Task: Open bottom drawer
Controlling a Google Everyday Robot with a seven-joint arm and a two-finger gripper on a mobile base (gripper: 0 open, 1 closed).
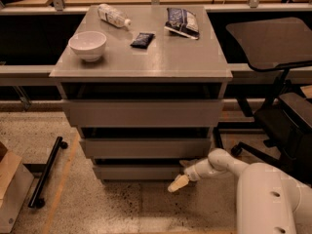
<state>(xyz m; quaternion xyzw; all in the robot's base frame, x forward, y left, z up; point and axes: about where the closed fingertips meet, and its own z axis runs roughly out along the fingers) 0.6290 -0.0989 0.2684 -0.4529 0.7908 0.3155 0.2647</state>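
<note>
The grey cabinet has three drawer fronts. The bottom drawer (139, 171) is the lowest, a narrow flat grey panel near the floor. My white arm reaches in from the lower right. The gripper (179, 181) is at the right end of the bottom drawer front, with one pale finger (177, 183) pointing down and left in front of the panel and the other up by the drawer's top edge. The top drawer (142, 113) and middle drawer (145, 148) sit above it.
On the cabinet top (195, 62) lie a white bowl (88, 45), a plastic bottle (112, 14), a small dark packet (142, 39) and a blue chip bag (182, 21). A black office chair (275, 72) stands right. A black bar (47, 171) lies on the floor left.
</note>
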